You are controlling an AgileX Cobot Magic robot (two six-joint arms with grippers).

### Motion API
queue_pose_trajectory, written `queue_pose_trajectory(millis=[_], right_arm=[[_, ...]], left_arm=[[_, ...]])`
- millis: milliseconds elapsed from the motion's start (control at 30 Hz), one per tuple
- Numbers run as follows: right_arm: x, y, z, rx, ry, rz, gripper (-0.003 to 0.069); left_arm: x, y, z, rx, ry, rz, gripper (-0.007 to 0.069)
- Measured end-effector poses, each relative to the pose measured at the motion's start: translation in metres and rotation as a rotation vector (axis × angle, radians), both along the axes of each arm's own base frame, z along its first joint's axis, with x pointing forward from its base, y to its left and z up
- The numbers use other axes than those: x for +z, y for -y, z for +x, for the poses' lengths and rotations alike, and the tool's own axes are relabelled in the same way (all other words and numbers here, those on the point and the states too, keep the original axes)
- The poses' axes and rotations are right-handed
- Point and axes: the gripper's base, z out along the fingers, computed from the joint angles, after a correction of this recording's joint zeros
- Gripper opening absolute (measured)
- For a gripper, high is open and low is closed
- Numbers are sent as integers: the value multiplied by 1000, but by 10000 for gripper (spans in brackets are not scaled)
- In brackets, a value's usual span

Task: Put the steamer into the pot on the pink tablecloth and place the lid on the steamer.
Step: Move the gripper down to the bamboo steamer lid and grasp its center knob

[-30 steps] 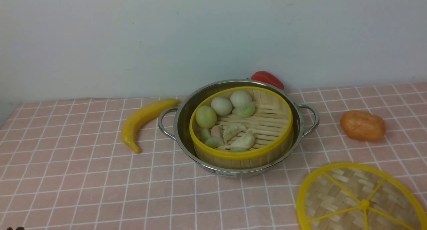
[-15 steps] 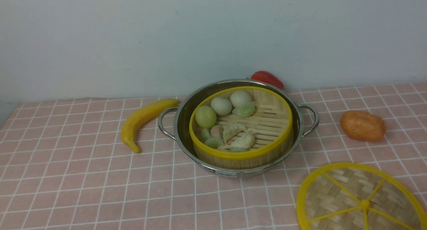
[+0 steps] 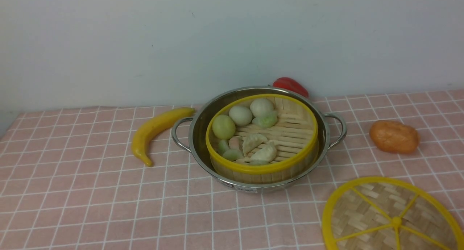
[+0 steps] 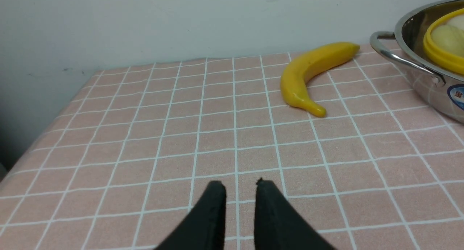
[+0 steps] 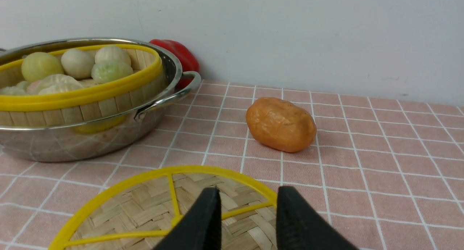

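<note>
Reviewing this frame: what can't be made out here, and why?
- lid: front view's bottom edge cuts it off; in the right wrist view the right hand covers part.
- red pepper: front view, largely behind the pot.
- label on the pot: too small to read in front view, cut by the left wrist view's edge.

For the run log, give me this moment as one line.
steamer: in pot | lid: on pink tablecloth, not on steamer | left jaws: apart, empty | right jaws: apart, empty
</note>
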Motion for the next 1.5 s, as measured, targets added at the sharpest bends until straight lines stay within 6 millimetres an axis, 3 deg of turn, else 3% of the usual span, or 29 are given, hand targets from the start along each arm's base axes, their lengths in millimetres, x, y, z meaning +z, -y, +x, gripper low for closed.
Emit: queue_pose_trajectory(millis=[167, 233, 267, 333, 467, 667, 800, 967, 1067, 1167, 1200, 1267, 1367, 1400, 1500], right_arm=[[12, -1, 0, -2, 71, 89, 242], [33, -1, -3, 0, 132, 168, 242], [59, 0, -9, 6, 198, 219, 242], [90, 1, -20, 17, 252, 253, 242], [126, 0, -40, 50, 255, 327, 242], [143, -3, -52, 104, 238, 434, 242], [147, -7, -51, 119, 30, 342, 242], [154, -16, -18, 190, -267, 19, 242], [158, -22, 20, 295, -441, -202, 242], [155, -27, 55, 336, -564, -254, 242], [153, -30, 77, 357, -625, -277, 242], [140, -35, 113, 390, -736, -298, 242], [118, -42, 150, 414, -867, -290, 242], [116, -42, 152, 415, -876, -290, 242], [87, -54, 184, 440, -1027, -302, 242]], left_arm=[[0, 0, 0, 0, 0, 0, 128], [0, 0, 0, 0, 0, 0, 133], [0, 0, 0, 0, 0, 0, 137], [0, 0, 0, 0, 0, 0, 139], [0, 0, 0, 0, 0, 0, 146], [0, 0, 0, 0, 0, 0, 153], [0, 0, 0, 0, 0, 0, 160], [0, 0, 0, 0, 0, 0, 169], [0, 0, 0, 0, 0, 0, 179], [0, 0, 0, 0, 0, 0, 183], [0, 0, 0, 0, 0, 0, 190], [0, 0, 0, 0, 0, 0, 192], [0, 0, 0, 0, 0, 0, 201], [0, 0, 0, 0, 0, 0, 201], [0, 0, 0, 0, 0, 0, 202]])
